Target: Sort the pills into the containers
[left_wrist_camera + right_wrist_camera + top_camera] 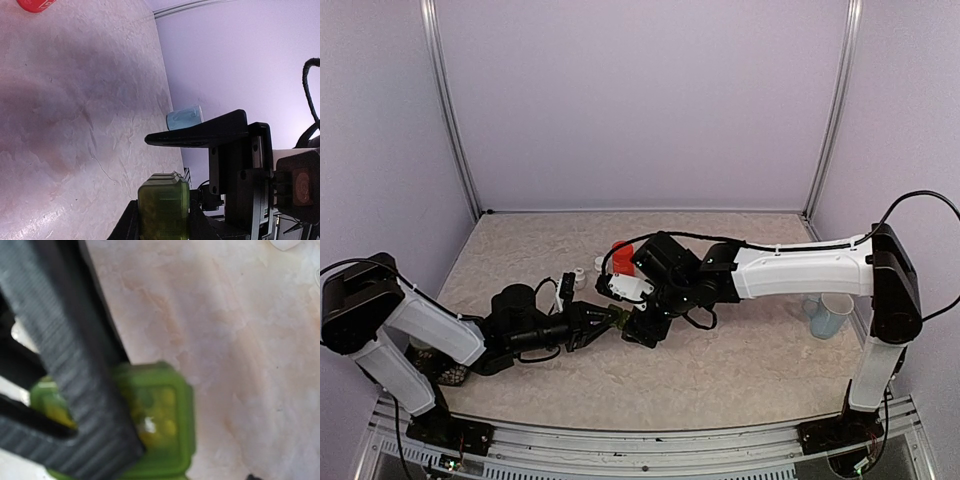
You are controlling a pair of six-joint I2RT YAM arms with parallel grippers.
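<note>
Your left gripper is clamped on the green container at mid-table, and one end of it juts past the fingertips. Your right gripper meets that end with its jaws partly apart and grips nothing. One finger crosses the container's yellowish compartment, seen blurred.
</note>
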